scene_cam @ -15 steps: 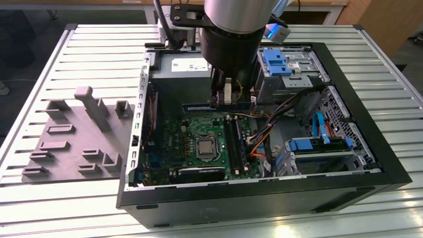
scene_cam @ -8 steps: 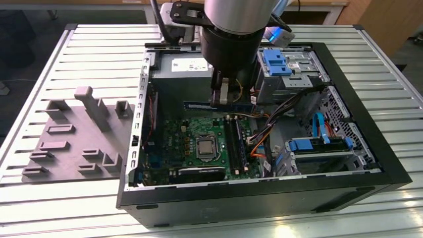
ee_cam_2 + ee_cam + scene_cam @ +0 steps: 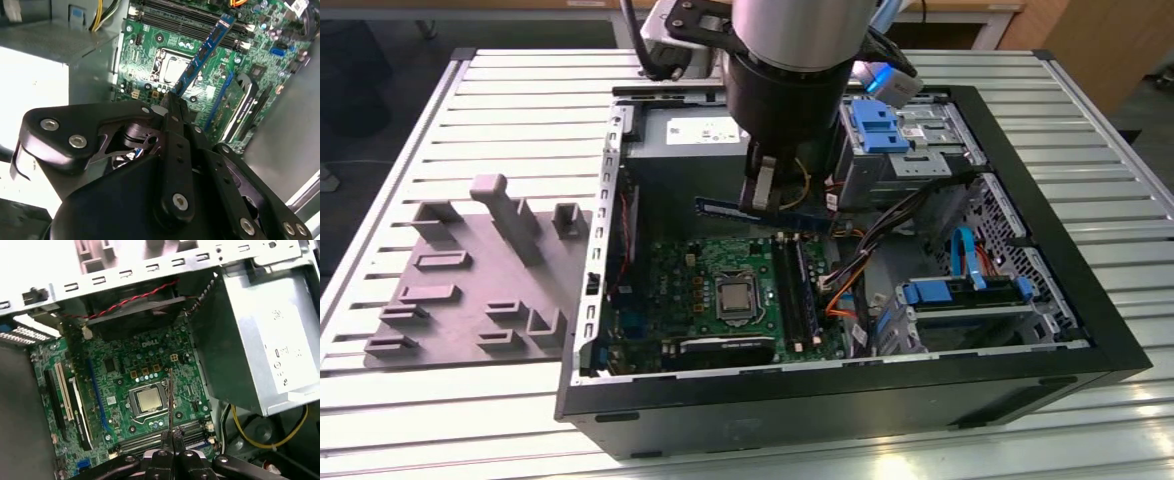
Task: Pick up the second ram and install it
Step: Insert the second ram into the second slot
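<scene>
Far off to the exterior view's left of the hand (image 3: 767, 203), a grey plate with blocks (image 3: 480, 285) lies flat on the desk (image 3: 440, 400). Next to it stands the open computer case (image 3: 854, 400), and the hand hangs inside it. The hand is clenched on the second ram (image 3: 720, 210), pinching it tight. The second ram is up in the air, lying about level, not touching the green board (image 3: 680, 290) below the hand. In the second wrist view the second ram (image 3: 202, 52) sticks out past the hand (image 3: 173, 97), above a silver chip (image 3: 167, 65). The long black slots (image 3: 797, 285) lie on the board under the hand, a little to the exterior view's right. Further to that side are blue drive holders (image 3: 945, 291)
</scene>
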Robot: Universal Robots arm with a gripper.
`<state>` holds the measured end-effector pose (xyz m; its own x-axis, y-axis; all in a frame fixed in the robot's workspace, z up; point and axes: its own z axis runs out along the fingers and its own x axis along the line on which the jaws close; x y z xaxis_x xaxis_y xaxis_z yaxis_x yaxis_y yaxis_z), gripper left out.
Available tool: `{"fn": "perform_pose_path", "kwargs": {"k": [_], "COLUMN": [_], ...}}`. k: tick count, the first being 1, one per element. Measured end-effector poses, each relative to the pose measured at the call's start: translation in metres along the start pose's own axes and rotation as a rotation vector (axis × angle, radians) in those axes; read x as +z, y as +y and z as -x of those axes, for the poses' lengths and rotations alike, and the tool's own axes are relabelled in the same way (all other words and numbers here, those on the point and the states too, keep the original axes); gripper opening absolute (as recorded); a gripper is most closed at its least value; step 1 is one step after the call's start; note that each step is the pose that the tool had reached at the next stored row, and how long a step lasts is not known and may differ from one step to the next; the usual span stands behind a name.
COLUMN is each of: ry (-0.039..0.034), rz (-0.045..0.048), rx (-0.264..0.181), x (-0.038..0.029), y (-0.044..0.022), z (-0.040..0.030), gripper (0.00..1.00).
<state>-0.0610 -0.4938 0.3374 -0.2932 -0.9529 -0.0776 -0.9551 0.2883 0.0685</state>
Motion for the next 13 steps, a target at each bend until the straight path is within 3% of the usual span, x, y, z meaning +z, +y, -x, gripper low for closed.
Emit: {"fn": "perform_pose_path", "kwargs": {"k": [13], "ry": [-0.0145], "rz": [-0.0164], "rx": [0.210], "x": [0.0038], "y": [0.0002], "z": [-0.0004], "gripper": [0.12]}}
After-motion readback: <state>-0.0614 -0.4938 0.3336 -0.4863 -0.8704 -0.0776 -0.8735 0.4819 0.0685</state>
